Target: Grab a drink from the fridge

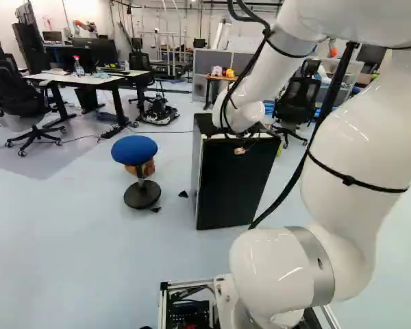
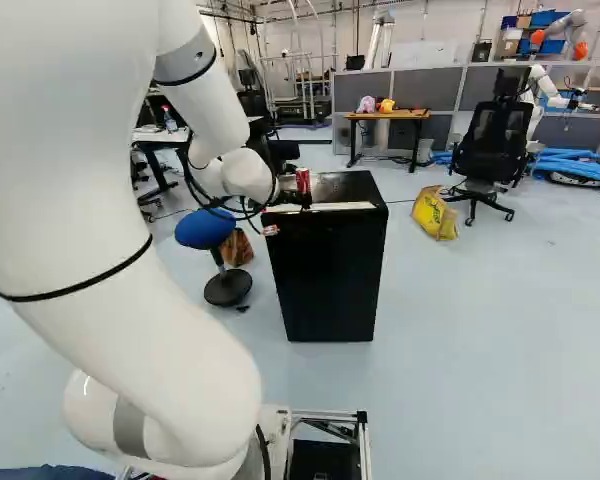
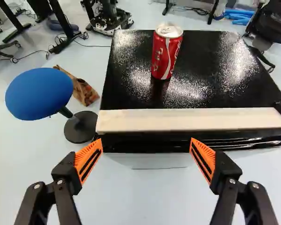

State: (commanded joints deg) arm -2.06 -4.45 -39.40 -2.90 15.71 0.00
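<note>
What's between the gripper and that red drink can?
The wrist view shows, from the black, orange-padded gripper to the red metal can: a glossy black edge, a long pale strip, then bare black box top.

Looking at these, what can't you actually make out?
- Inside of the black fridge: hidden by its walls, every view.
- Red can: behind the white arm, left base view.
- Brown bag: partly behind the blue stool, left base view.
- Things on the wooden table: too small, both base views.
- Office chair: cut off by the edge, left base view.
</note>
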